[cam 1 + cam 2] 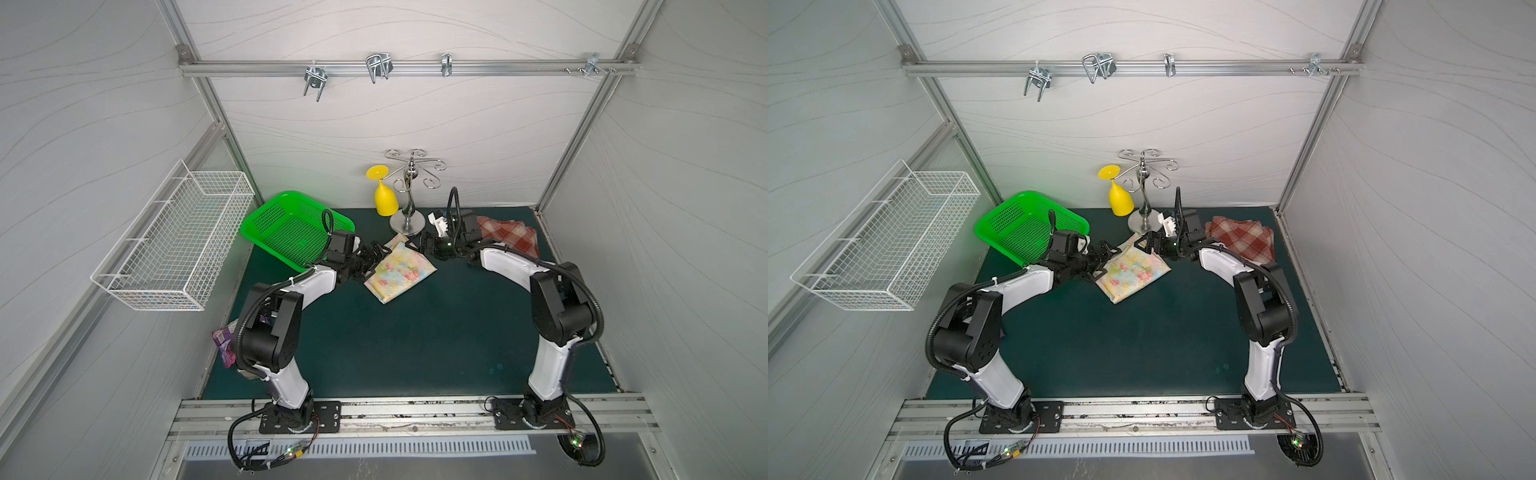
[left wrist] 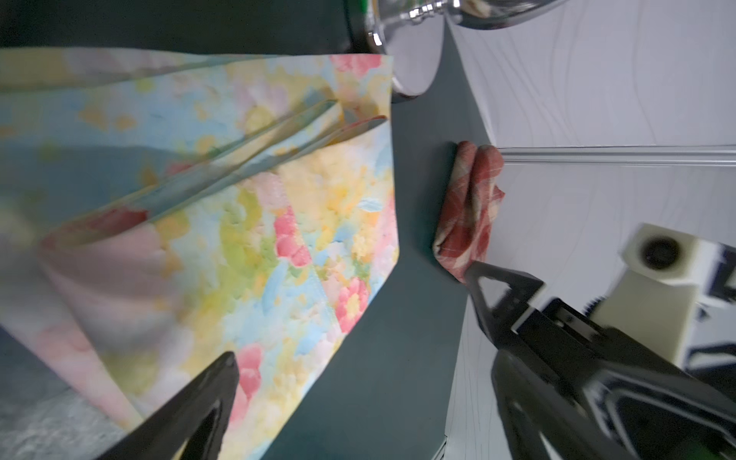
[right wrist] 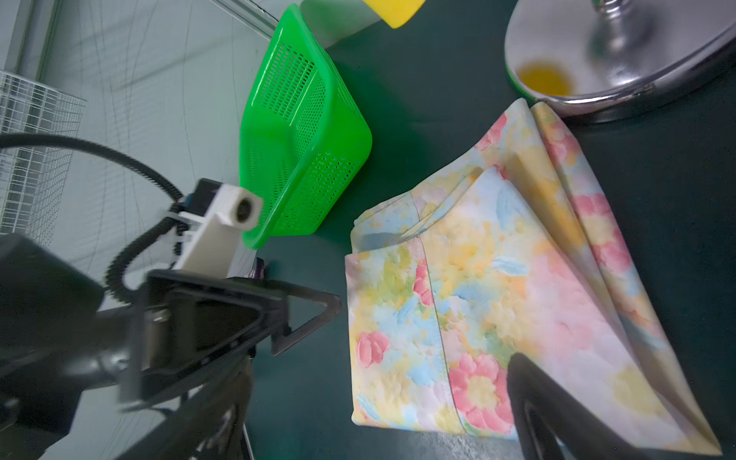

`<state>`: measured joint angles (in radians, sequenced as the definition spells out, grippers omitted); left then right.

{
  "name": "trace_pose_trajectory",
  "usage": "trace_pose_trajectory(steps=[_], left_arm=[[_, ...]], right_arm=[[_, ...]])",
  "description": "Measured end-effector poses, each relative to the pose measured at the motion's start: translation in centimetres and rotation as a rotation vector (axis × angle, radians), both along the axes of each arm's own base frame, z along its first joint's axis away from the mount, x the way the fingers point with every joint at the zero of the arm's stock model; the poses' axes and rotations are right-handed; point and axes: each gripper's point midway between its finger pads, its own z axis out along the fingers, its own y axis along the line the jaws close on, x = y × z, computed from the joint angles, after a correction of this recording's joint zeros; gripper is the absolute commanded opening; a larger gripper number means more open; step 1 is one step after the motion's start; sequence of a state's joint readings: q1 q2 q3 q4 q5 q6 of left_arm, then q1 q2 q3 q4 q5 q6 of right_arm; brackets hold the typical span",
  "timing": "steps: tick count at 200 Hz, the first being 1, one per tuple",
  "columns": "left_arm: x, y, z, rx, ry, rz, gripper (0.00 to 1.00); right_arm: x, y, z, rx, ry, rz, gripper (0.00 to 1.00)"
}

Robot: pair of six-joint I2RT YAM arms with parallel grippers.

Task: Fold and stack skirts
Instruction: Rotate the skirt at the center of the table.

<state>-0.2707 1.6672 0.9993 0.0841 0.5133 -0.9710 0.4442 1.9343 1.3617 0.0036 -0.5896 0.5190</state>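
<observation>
Thin, smooth pale floral cloth skirt (image 1: 401, 270); thicker, woven red-brown plaid cloth skirt (image 1: 509, 237). Glossy perforated green plastic basket (image 1: 286, 232), mirror-polished chrome metal stand (image 1: 408, 226), matt, slightly grainy dark-green tabletop (image 1: 415, 340).

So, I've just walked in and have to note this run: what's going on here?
Two robot arms are working on the floral skirt, which lies folded on the green mat. The left gripper and right gripper sit at its far edge from either side, both open and holding nothing. The plaid skirt lies apart by the back right corner, partly behind the right arm. The skirts are not yet stacked.
</observation>
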Motion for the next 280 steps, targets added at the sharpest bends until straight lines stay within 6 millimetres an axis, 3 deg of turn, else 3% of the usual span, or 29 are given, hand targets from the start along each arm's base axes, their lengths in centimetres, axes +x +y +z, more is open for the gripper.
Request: trace_pose_trajectory(steps=[35, 66, 88, 166, 225, 280], left_arm=[[-2.4, -2.8, 1.8, -0.056, -0.037, -0.079, 0.99], [-5.2, -5.0, 0.4, -0.079, -0.005, -0.139, 0.99], [-6.3, -5.2, -1.1, -0.088, 0.032, -0.144, 0.99], [-5.5, -4.9, -6.7, -0.078, 0.129, -0.109, 0.99], [-5.0, -4.1, -7.2, -0.099, 0.11, -0.085, 0.99], [-3.6, -1.4, -7.4, -0.087, 0.101, -0.032, 0.99]], right_arm=[[0.0, 0.1, -3.5, -0.016, 0.078, 0.017, 0.99], [0.0, 0.0, -5.4, -0.018, 0.124, 0.023, 0.99], [0.0, -0.1, -6.3, -0.024, 0.145, 0.021, 0.99], [-0.6, -0.7, -8.5, -0.053, 0.18, 0.001, 0.99], [-0.6, -0.7, -8.8, -0.057, 0.175, -0.004, 0.99], [-1.5, -0.2, -9.1, -0.046, 0.162, -0.003, 0.99]])
